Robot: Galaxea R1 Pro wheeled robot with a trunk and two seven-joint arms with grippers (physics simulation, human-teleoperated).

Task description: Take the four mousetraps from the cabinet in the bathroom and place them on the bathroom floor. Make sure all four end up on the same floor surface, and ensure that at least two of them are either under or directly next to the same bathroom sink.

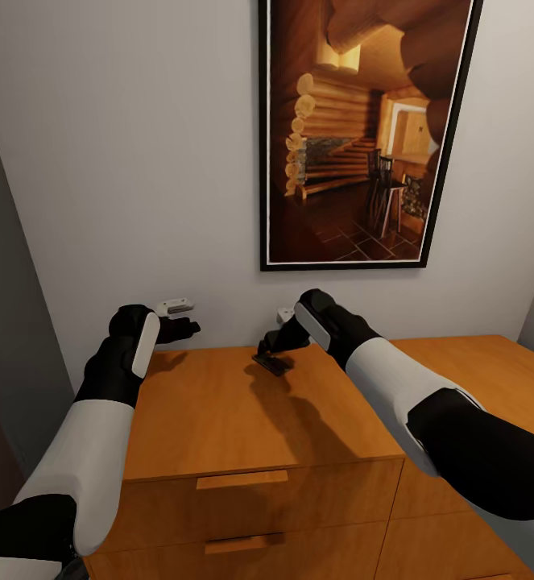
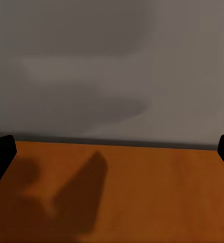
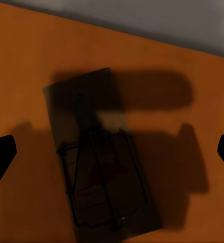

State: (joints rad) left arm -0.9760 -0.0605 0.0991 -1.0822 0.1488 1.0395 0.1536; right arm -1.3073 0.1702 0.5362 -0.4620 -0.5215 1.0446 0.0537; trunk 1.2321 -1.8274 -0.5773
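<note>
Hovering over the back of the cabinet point(image 1: 242, 411), the right gripper point(image 1: 276, 345) points down at a single mousetrap point(image 3: 102, 157) lying flat on the smooth wooden top, close to the wall. From the right wrist camera the trap sits between the two dark fingertips point(image 3: 0, 157), which stand wide apart at either side of it and do not touch it; its spring wire and red mark face up, and the arm's shadow darkens it. That spread looks chosen so the fingers can drop past the plate's long edges and close across its narrow width.

The left gripper point(image 1: 182, 329) is held off to the side above the cabinet's left rear corner. Its fingers are also parted, with nothing but bare wood and grey wall between them, so it seems to be simply keeping clear.

One trap is in sight; the others, I would guess, remain somewhere in the drawers below. A framed picture of a log interior point(image 1: 363, 129) hangs above. The floor cannot be seen from here.
</note>
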